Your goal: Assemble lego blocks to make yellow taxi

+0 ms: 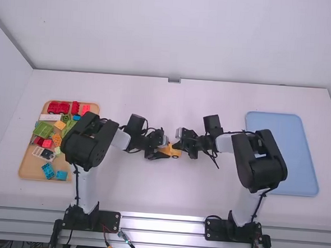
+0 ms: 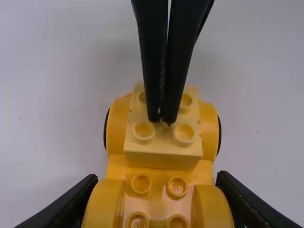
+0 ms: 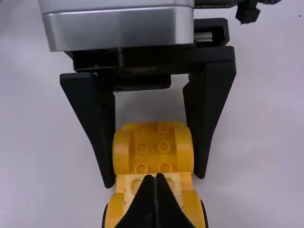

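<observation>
And here, near the middle of the tabletop, the yellow car body is being clamped by its rounded sides at one end, the left pincer being closed on it from both flanks! At the other end, a paler yellow block is being carried on top, between a second pair of rounded sides with dark wheel edges showing. Over that block the right pincer is being held with its tips together, nothing being gripped between them; the block's top seems to be being touched, though contact is hard to judge. Off to the left, loose colored blocks are being held in the wooden tray; at the right, a blue tray is being kept apart.
</observation>
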